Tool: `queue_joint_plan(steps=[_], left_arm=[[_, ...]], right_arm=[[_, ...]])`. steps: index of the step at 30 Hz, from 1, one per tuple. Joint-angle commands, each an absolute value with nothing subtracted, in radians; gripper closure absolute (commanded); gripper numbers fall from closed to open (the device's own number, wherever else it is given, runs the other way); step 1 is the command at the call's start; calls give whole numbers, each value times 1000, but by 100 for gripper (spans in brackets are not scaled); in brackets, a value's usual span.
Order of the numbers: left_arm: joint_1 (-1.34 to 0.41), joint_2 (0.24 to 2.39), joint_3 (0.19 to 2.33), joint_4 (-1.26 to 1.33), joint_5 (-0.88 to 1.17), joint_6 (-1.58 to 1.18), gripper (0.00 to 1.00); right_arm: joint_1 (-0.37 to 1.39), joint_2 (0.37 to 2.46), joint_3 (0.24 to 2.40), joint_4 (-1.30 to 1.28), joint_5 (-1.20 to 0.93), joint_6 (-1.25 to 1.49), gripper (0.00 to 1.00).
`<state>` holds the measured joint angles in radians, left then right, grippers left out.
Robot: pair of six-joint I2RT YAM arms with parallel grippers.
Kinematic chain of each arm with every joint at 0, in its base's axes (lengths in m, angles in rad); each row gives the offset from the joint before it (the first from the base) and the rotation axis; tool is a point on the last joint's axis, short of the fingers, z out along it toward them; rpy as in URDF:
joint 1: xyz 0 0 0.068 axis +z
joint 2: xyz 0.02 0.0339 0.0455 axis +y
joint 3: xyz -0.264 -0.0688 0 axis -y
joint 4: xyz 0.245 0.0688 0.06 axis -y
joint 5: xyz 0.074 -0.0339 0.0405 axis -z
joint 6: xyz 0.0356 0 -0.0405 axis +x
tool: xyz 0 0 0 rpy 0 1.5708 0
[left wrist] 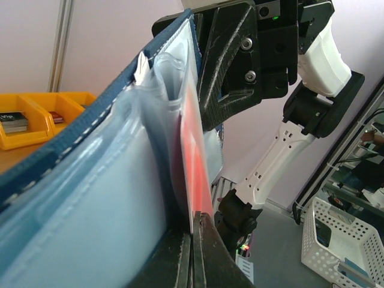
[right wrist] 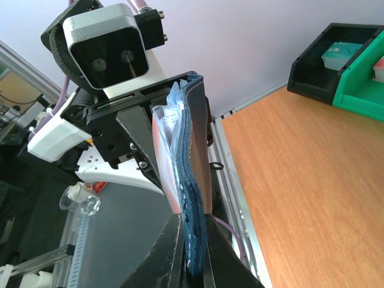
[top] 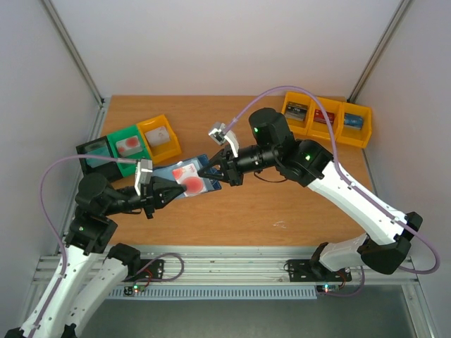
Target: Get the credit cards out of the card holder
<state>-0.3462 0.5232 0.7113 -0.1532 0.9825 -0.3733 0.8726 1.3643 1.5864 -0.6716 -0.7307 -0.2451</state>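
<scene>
Pinched shut, left gripper (left wrist: 193,231) clamps the edge of a flat red card in the glossy clear pockets of the soft navy card holder (left wrist: 78,141). Right gripper (right wrist: 192,240), also closed, grips the holder's stitched edge. Both hold it off the wooden table (top: 296,204), open space around.

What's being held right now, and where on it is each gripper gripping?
The card holder, lifted between both: right gripper pinches one end's navy edge; left gripper pinches the edge of the red card in its pocket.
</scene>
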Motion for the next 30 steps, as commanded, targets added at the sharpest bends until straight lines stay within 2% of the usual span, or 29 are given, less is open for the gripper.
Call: queue_joint_plan(steps=[1,10,18,21,26,30], left_arm=[[-344,518,741,-103,981,-378,100],[-339,511,735,-99,895,-409,94],[-339,500,740,-125,885,-387,100],[-339,492,754,-185,834,-346,100],[-337,480,778,-312,602,-220,100],[-333,474,789,-356,518,-142,100]], right_arm=[[882,1365,1605,-637,-747,-258,99],[840,1307,1572,-659,-756,-278,99],[753,1241,1533,-698,-769,-284,99],[669,1222,1528,-756,-705,-261,99],[379,1238,1399,-831,-659,-86,99],[359,1353,1277,-816,-724,-28,99]])
